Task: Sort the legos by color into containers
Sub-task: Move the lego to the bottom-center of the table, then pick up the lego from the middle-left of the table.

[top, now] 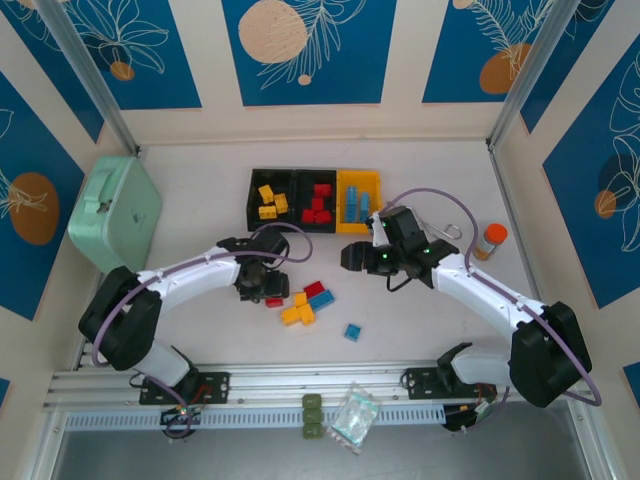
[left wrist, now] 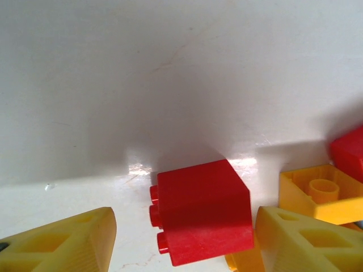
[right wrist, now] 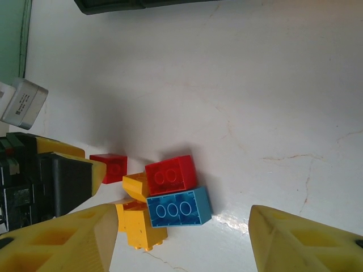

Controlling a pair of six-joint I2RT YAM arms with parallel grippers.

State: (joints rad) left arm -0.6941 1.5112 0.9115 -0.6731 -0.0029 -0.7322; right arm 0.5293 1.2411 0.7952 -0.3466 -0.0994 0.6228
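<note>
"Between the fingers of the left gripper (left wrist: 182,224), what's sitting there?"

"One small red brick (left wrist: 201,212), on its side on the table (left wrist: 170,85), studs facing one finger (left wrist: 68,243). The jaws stand apart around it, nothing clenched: bare table shows on the stud side. Whether the other finger touches it, I can't tell."

"And the right gripper (right wrist: 181,226)?"

"Spread wide, holding nothing, above the table. Ahead of it lie a bigger red brick (right wrist: 170,174), a blue brick (right wrist: 178,208) touching it, and yellow bricks (right wrist: 139,224) beside those. Another blue one (top: 352,331) lies alone behind that gripper, toward its base."

"The containers (top: 296,205)?"

"Beyond both grippers, well apart from the loose legos (top: 297,313): yellow, red and blue pieces, one colour per bin."
</note>
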